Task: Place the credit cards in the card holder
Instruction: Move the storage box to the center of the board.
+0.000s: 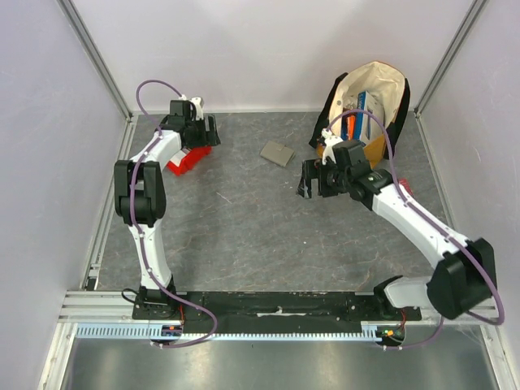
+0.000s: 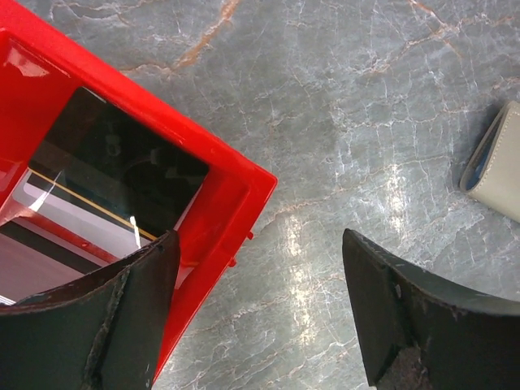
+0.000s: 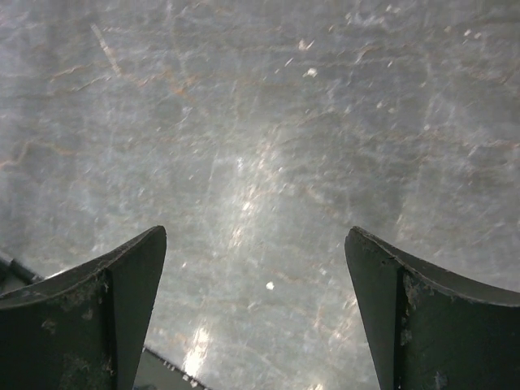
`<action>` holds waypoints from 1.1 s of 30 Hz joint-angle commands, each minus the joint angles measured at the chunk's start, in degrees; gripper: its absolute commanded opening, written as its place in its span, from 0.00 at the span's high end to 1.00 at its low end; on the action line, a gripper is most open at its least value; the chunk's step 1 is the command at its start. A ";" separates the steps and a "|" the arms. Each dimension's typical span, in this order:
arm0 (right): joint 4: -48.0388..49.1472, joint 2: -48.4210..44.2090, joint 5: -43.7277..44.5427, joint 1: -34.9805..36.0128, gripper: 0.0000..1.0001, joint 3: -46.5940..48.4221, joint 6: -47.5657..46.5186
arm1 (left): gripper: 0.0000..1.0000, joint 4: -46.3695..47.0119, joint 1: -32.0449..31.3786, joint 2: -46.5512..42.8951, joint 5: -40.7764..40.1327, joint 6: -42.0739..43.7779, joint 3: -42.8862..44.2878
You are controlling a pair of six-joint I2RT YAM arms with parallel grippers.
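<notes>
Overhead camera looks down; both wrist cameras (very close) face the table [image 1: 244,236].

red bin [image 2: 231,191], grey-olive card holder [image 1: 277,153], marbled table [image 1: 244,236]

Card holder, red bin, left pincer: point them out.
card holder [image 1: 277,153], top view, centre of its cover.
red bin [image 2: 162,122], left wrist view, its rim.
left pincer [image 2: 262,252], left wrist view, between its fingertips.

No legible txt or labels.
</notes>
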 commanded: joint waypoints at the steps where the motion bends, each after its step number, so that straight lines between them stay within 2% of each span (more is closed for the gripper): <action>1: 1.76 6.19 8.24 0.21 0.02 7.23 -3.06 | 0.15 0.13 0.25 -1.67 5.23 1.93 -1.80; 11: 7.73 24.64 13.25 0.30 0.02 19.88 -5.70 | 0.22 3.11 0.16 -3.78 13.93 -4.57 -5.67; 18: 9.49 45.19 13.79 0.83 0.02 39.29 -5.96 | 0.24 4.17 0.25 -4.40 15.86 -7.48 -6.64; 21: 9.67 53.46 17.12 1.18 0.02 48.00 -7.36 | 0.25 4.17 0.16 -4.49 17.36 -7.74 -6.64; 26: 7.83 66.21 19.41 1.53 0.02 61.37 -12.98 | 0.25 4.26 0.25 -4.67 19.11 -8.97 -7.26; 30: 7.47 68.78 20.99 1.53 0.02 60.69 -15.10 | 0.26 4.87 0.16 -4.58 20.09 -10.81 -7.70; 33: 7.64 66.24 21.35 1.88 0.02 54.99 -16.06 | 0.27 5.22 0.08 -4.14 20.79 -11.87 -7.79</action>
